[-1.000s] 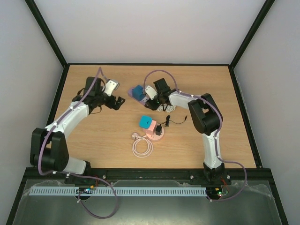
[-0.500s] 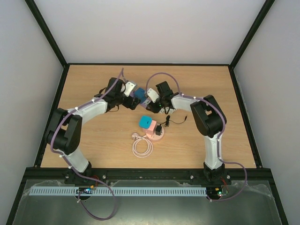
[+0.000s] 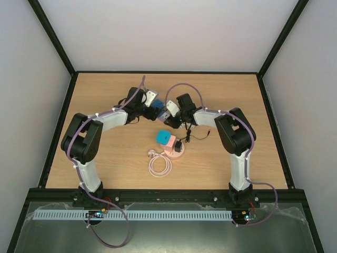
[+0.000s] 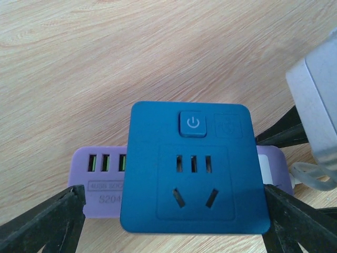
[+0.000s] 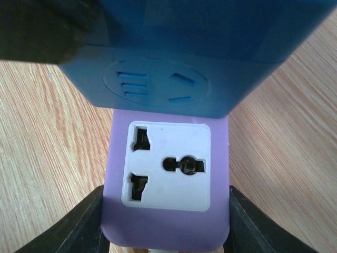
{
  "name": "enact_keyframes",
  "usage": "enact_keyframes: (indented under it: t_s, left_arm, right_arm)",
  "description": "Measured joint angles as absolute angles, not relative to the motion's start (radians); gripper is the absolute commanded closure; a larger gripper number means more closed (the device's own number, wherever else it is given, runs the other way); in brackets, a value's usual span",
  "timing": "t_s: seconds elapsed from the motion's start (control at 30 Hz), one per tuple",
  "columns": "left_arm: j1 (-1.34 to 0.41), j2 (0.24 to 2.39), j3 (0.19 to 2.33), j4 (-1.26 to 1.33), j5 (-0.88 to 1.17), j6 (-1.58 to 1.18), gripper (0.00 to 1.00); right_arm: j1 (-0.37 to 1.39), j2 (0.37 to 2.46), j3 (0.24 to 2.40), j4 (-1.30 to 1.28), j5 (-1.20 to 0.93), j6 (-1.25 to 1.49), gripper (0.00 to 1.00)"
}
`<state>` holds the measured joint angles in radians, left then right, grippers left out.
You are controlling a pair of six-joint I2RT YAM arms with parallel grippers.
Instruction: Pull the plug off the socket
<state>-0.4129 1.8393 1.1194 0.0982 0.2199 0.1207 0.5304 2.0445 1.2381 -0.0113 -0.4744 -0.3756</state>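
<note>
A blue plug block (image 4: 194, 168) sits plugged into a purple socket strip (image 4: 102, 184) lying on the wooden table. In the top view the blue plug (image 3: 159, 112) lies between both wrists at mid-table. My left gripper (image 4: 174, 221) is open and straddles the blue plug, with its right finger (image 4: 300, 221) at the plug's edge and its left finger (image 4: 42, 224) a little off it. My right gripper (image 5: 166, 221) is shut on the purple socket (image 5: 166, 174), with a finger pressed on each side. The blue plug (image 5: 158, 79) shows just above it.
Nearer the front lie a teal adapter (image 3: 164, 137) on a pink socket (image 3: 174, 151), a small black plug (image 3: 179, 145) with a thin black lead (image 3: 200, 135), and a coiled white cable (image 3: 159, 166). The right wrist's grey housing (image 4: 316, 100) is close beside the left gripper.
My left arm has swung from the left part of the table to the blue plug and now straddles it. My right gripper has stayed on the purple socket.
</note>
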Motion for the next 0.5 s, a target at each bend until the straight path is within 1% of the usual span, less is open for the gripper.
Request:
enact_keyframes:
  t_s: [0.07, 0.17, 0.4, 0.5]
  left_arm:
    - [-0.416, 1.848, 1.119, 0.11, 0.221, 0.12, 0.15]
    - [-0.421, 1.86, 1.119, 0.13, 0.225, 0.115, 0.25]
    - [-0.432, 1.884, 1.12, 0.164, 0.229, 0.114, 0.41]
    - [-0.432, 1.884, 1.115, 0.174, 0.229, 0.12, 0.43]
  right_arm:
    - [0.53, 2.042, 1.231, -0.004, -0.476, -0.375, 0.61]
    - [0.53, 2.04, 1.219, 0.016, -0.479, -0.372, 0.6]
    - [0.527, 2.032, 1.181, 0.075, -0.495, -0.361, 0.49]
    - [0.522, 2.031, 1.161, 0.113, -0.507, -0.353, 0.44]
